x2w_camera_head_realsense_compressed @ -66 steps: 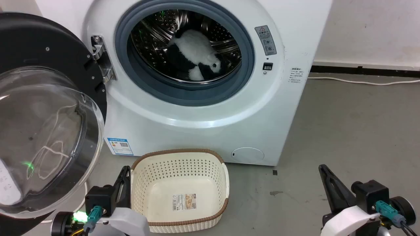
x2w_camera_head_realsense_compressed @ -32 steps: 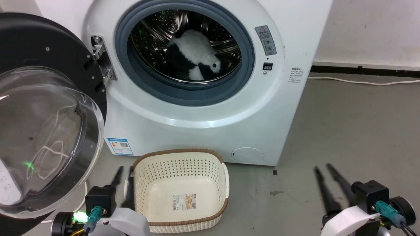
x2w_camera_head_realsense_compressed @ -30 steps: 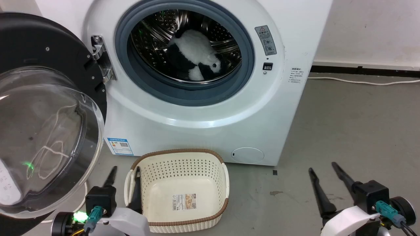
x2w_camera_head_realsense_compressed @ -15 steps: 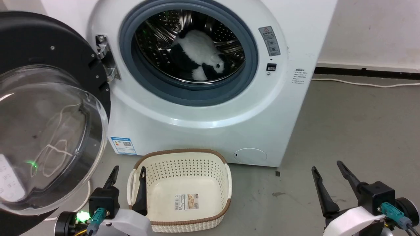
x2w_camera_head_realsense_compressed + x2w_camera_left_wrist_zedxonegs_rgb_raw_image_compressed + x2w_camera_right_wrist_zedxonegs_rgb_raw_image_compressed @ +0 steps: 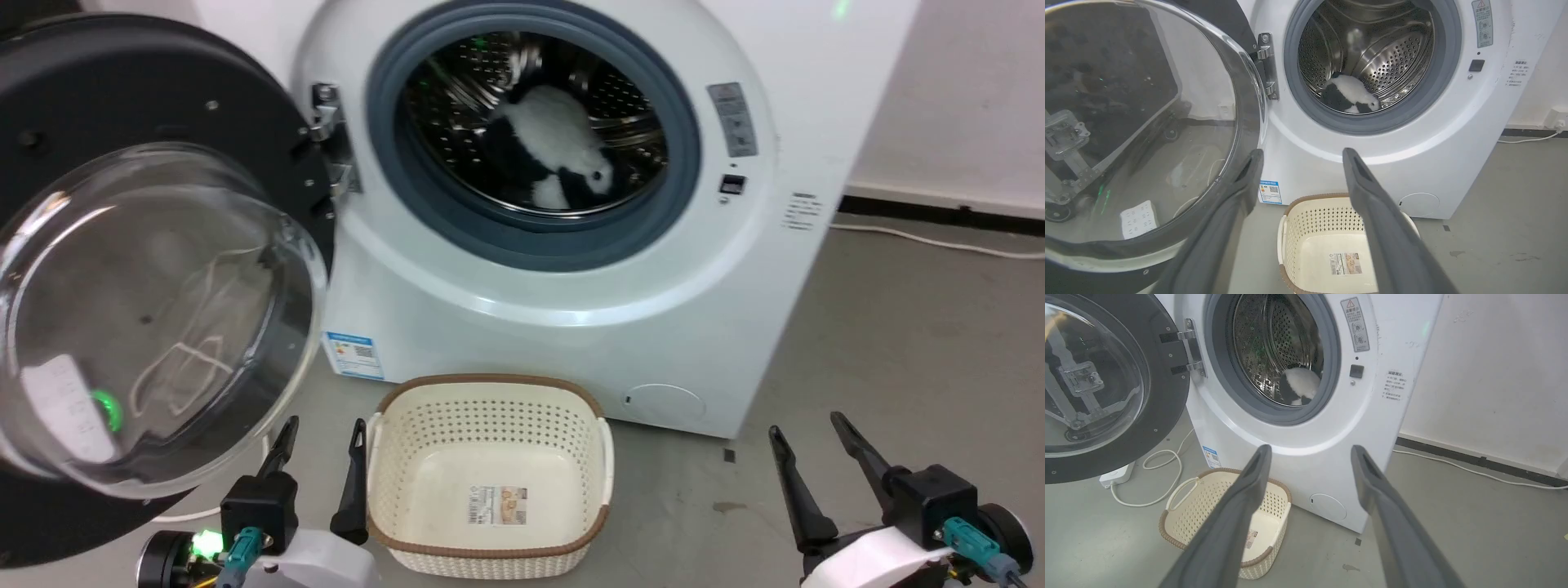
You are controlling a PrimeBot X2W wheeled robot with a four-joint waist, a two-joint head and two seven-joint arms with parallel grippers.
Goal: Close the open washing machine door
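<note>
Nearest you, at the lower left of the head view, the left gripper [image 5: 323, 428] has its two dark fingers spread apart with nothing between them. At the lower right the right gripper [image 5: 806, 428] stands the same way, splayed and empty. Just beyond the left gripper, at bottom centre, a cream perforated basket [image 5: 490, 380] sits on the grey floor [image 5: 898, 343] close in front of the machine, holding nothing but a label. Above the left gripper, taking the left side of the frame, the washing machine door [image 5: 155, 302] hangs swung wide on its hinge [image 5: 326, 147], bulging glass turned toward you. Further back, the washing machine [image 5: 571, 327] fills the upper centre, its drum mouth uncovered, with a black-and-white plush toy [image 5: 563, 147] lying inside. By my reading you're at the very start — neither gripper touches the door. The next move likely calls for the left arm to rise, get behind the door's free edge at the far left, away from the hinge, and swing it round to the opening — firmly enough that the latch catches.
</note>
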